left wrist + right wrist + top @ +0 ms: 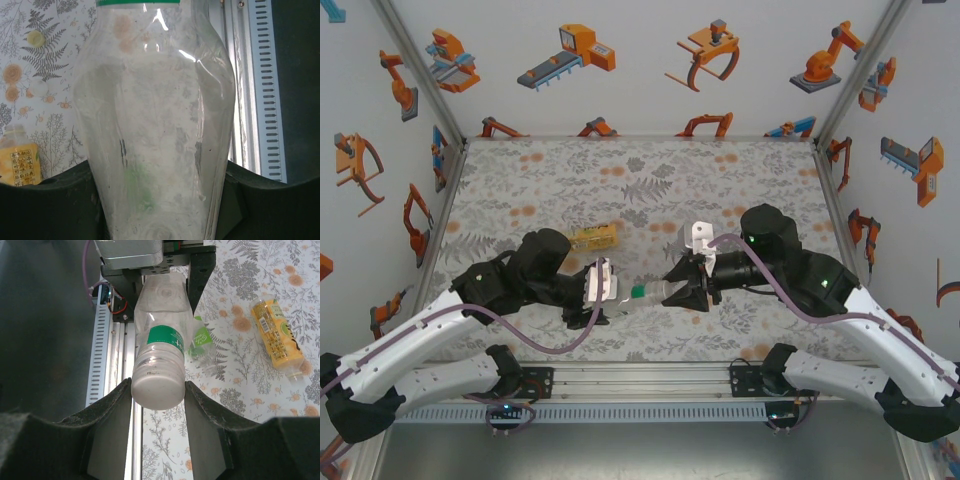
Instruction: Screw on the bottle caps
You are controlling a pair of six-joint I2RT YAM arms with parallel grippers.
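Note:
A clear bottle (638, 292) with a green band is held tilted above the table, cap end higher, between the two arms. My left gripper (605, 297) is shut on its wide body (155, 100), with a dark finger on each side (160, 200). In the right wrist view the bottle (162, 340) points its neck end at the camera. That end carries a ribbed whitish cap (156, 390). My right gripper (157, 395) (672, 290) is shut on this cap, both fingers touching its sides.
A yellow-amber bottle (593, 238) (277, 337) (20, 162) lies on the flowered table behind the grippers. A second clear bottle with a green label (200, 342) lies on the table under the held one. The slotted metal rail (107, 365) (260, 75) runs along the near edge.

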